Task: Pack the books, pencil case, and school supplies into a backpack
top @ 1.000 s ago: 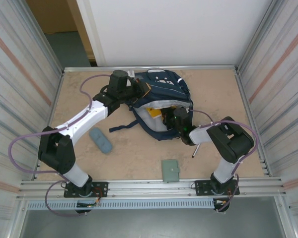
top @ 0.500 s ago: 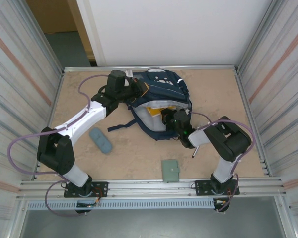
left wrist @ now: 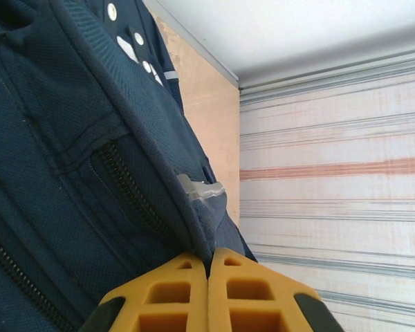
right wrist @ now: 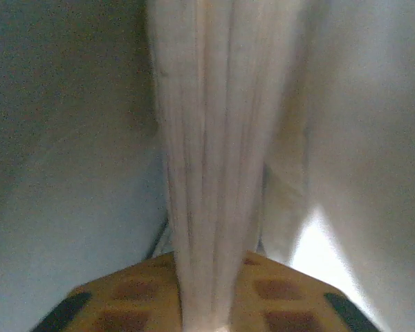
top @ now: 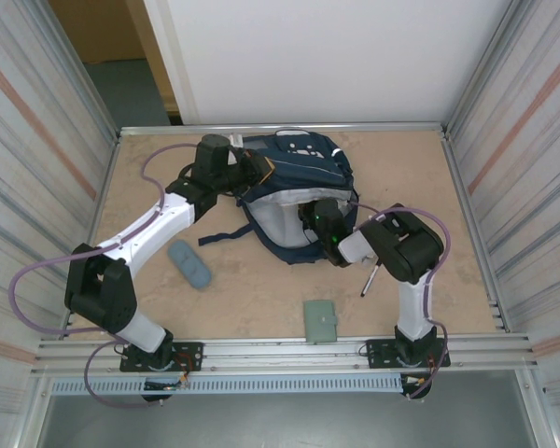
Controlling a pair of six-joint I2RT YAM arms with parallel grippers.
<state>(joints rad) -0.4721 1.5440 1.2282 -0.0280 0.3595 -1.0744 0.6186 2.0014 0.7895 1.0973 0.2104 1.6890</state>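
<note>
The navy backpack lies at the back middle, its mouth facing the near side. My left gripper is shut on a fold of its dark fabric rim beside a zip and holds it up. My right gripper reaches into the mouth. In the right wrist view it is shut on the book, whose pale page edges run up between the yellow fingers, with the grey-white lining all around. The slate-blue pencil case lies on the table left of the backpack. The grey-green booklet and the black marker lie near the front.
A loose backpack strap trails over the table toward the pencil case. Metal rails edge the front, and corrugated walls close in both sides. The right arm's elbow hangs to the right of the marker.
My right gripper has pushed deeper into the backpack's mouth, and the yellow cover no longer shows from above. My left gripper has drifted slightly left, still gripping the rim.
</note>
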